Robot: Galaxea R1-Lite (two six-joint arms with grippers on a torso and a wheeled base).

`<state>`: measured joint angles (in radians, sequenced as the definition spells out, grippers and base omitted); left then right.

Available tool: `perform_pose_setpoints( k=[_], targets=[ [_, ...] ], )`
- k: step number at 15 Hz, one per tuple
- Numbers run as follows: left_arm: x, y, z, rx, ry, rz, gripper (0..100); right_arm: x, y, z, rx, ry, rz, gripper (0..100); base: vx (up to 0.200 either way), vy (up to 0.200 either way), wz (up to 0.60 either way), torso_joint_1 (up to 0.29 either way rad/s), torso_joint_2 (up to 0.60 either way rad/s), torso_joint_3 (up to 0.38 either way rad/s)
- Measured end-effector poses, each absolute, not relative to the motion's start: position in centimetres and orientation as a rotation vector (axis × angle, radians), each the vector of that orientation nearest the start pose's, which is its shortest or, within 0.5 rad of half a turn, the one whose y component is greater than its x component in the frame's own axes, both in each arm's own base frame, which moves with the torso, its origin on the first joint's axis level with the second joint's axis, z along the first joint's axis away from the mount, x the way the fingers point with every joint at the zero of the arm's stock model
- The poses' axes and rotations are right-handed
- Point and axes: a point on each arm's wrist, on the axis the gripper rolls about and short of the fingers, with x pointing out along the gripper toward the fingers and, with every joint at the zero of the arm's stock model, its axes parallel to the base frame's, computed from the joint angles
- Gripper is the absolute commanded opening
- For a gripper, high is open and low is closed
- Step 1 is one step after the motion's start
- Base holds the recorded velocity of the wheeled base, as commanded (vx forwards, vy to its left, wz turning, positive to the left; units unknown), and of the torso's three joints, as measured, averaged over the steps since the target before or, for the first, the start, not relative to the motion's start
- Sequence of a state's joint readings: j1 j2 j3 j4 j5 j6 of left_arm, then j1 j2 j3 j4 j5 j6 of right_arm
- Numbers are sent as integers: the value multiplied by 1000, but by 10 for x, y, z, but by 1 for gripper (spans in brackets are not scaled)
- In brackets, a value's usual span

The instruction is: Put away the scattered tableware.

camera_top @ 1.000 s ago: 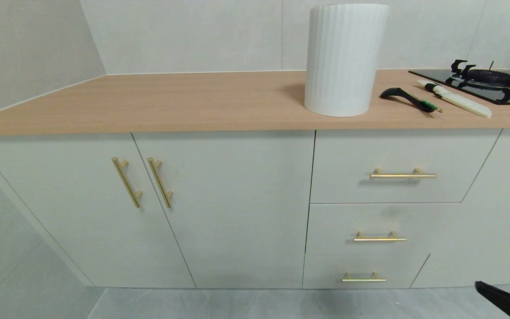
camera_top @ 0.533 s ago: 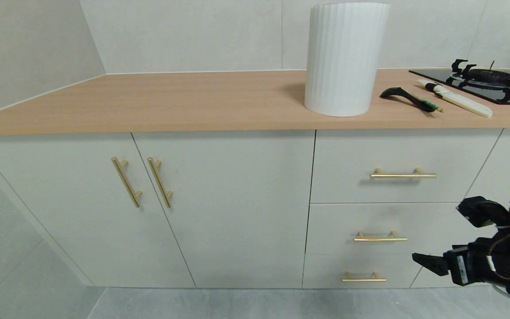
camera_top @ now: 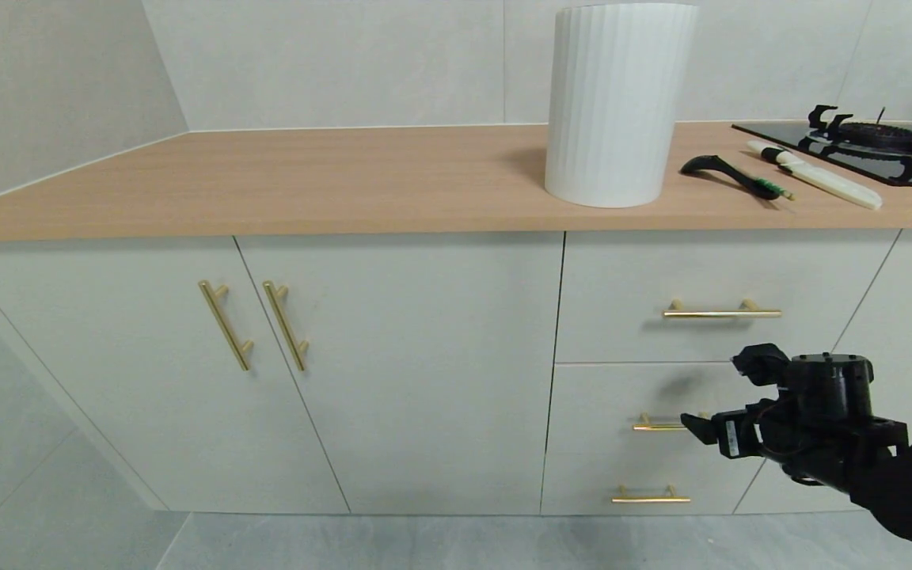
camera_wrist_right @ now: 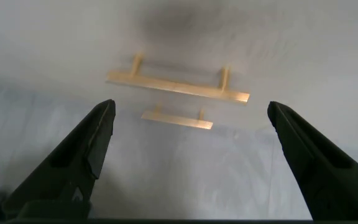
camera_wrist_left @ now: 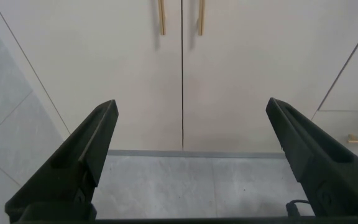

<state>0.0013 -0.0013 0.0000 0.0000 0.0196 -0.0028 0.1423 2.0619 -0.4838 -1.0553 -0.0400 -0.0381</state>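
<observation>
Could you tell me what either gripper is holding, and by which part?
Nothing: the black left gripper and the black right gripper are both open and empty.

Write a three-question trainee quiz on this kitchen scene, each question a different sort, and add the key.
1. Multiple choice: the right gripper hovers nearest which drawer handle? A) the top handle B) the middle handle C) the bottom handle
2. True or false: the white knife lies on the countertop.
3. Fill the gap: the left gripper faces the cabinet doors with its jaws ____.

Key: 1 B; 2 true; 3 open.
</observation>
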Motion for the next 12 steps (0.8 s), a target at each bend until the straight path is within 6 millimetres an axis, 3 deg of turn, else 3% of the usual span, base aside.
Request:
perform_pose_setpoints(
  k=[4, 12],
  targets=[
    [-23, 0, 75, -3, -1, 21, 100, 312, 42, 14, -81, 510, 58, 100, 0, 0, 0, 0, 0, 0],
    [-23, 0, 75, -3, -1, 20, 100, 331, 44, -12, -43, 482, -1, 100, 0, 0, 0, 0, 0, 0]
  ],
)
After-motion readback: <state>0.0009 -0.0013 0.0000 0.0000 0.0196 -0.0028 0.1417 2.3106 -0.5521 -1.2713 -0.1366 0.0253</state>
